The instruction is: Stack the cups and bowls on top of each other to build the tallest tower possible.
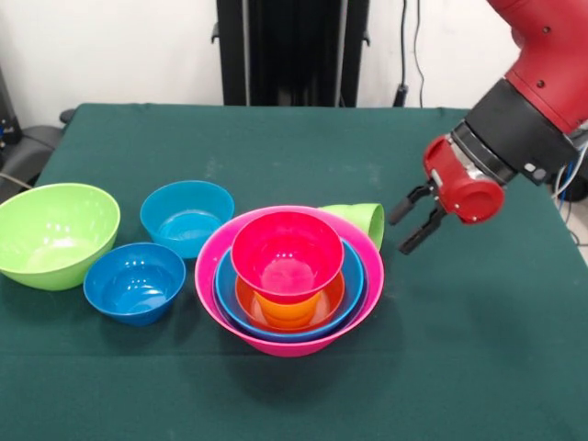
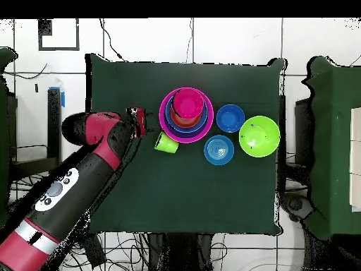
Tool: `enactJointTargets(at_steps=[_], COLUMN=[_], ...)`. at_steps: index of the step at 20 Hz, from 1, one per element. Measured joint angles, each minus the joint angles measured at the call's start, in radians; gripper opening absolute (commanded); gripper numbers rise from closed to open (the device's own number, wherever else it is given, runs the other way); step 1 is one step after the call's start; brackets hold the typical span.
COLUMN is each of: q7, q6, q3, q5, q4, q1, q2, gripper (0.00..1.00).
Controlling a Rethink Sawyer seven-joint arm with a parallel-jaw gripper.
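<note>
The tower's big pink bowl (image 1: pixel 209 285) (image 2: pixel 163 116) sits mid-table. Nested in it are a blue bowl (image 1: pixel 354 289) and an orange bowl (image 1: pixel 248 299). An orange cup (image 1: pixel 288 309) appears to stand inside, with a red-pink bowl (image 1: pixel 287 250) (image 2: pixel 187 106) on top. The lime green cup (image 1: pixel 360 220) (image 2: pixel 166 142) lies on its side against the pink bowl's far rim. My gripper (image 1: pixel 412 219) (image 2: pixel 146 127) hovers open and empty just right of that cup in the front view.
In the front view, three loose bowls stand left of the tower. They are a large lime green bowl (image 1: pixel 55 234) (image 2: pixel 259 135), a sky blue bowl (image 1: pixel 186 216) (image 2: pixel 218 149) and a dark blue bowl (image 1: pixel 134 280) (image 2: pixel 230 118).
</note>
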Motion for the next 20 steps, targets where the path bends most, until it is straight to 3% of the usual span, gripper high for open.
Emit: enactJointTargets(at_steps=[9,20], q7=[0.005,0.093], q6=[0.028,0.204], q3=[-0.025,-0.122], q5=[0.000,0.000], q4=[-0.027,-0.079], q1=[0.009,0.015], q2=[0.018,0.091], gripper=[1.00,1.00])
